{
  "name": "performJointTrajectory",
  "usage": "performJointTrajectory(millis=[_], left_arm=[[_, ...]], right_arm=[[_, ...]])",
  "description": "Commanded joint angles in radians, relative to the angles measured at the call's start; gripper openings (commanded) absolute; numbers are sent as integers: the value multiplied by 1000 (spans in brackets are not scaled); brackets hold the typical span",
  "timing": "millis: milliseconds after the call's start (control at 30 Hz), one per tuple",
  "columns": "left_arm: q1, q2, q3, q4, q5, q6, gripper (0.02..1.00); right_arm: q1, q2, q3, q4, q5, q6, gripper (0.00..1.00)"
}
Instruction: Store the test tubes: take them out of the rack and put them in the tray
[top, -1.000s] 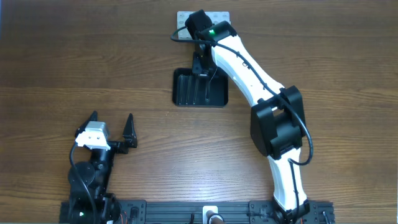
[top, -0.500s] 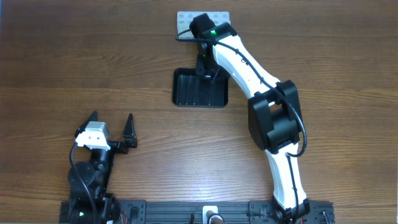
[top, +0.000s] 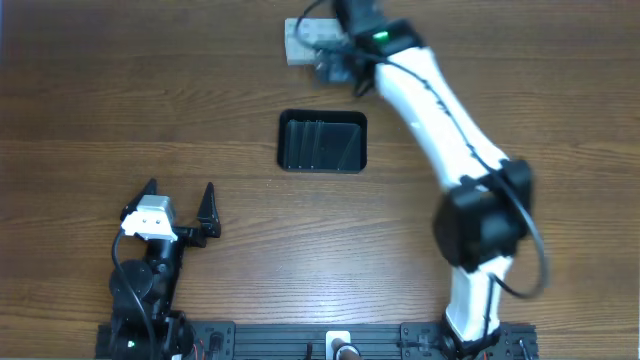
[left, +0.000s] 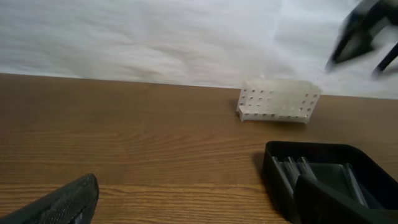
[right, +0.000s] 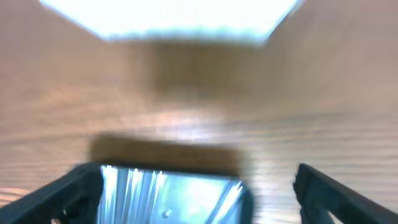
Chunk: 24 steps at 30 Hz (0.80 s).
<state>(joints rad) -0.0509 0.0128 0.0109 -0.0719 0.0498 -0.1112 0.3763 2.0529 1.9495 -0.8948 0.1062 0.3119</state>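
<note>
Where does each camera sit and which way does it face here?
Top view: fixed overhead, looking down on the wooden table; left arm and right arm reach up from the bottom edge.
Left wrist view: low, looking across at the white perforated rack and black plastic tray; the open left gripper frames it.
Right wrist view: raised, looking down on tray and rack; the open right gripper frames it.
Shared: both wrist views show rack and tray.

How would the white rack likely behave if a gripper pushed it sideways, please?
The white rack looks like thin, hole-riddled plastic, so it is probably light and stiff. On the smooth wooden table it would likely slide rather than stay put. It stands long and low, so tipping seems unlikely unless pushed high.
</note>
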Motion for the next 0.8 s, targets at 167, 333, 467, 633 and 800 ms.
performJointTrajectory(millis=[167,333,467,633,800], left_arm=[[5,-8,-5,-3,13,19,1000],[5,-8,-5,-3,13,19,1000],[5,-8,-5,-3,13,19,1000],[5,-8,-5,-3,13,19,1000],[5,-8,-5,-3,13,19,998]], right_arm=[[-212,-438,-212,129,98,-240,991],[-245,-689,-569,343,106,-271,991],[-246,-906,-836,503,117,-310,993],[-246,-1213,-1120,614,130,-317,993],[-246,-1508,-1332,620,127,-309,991]])
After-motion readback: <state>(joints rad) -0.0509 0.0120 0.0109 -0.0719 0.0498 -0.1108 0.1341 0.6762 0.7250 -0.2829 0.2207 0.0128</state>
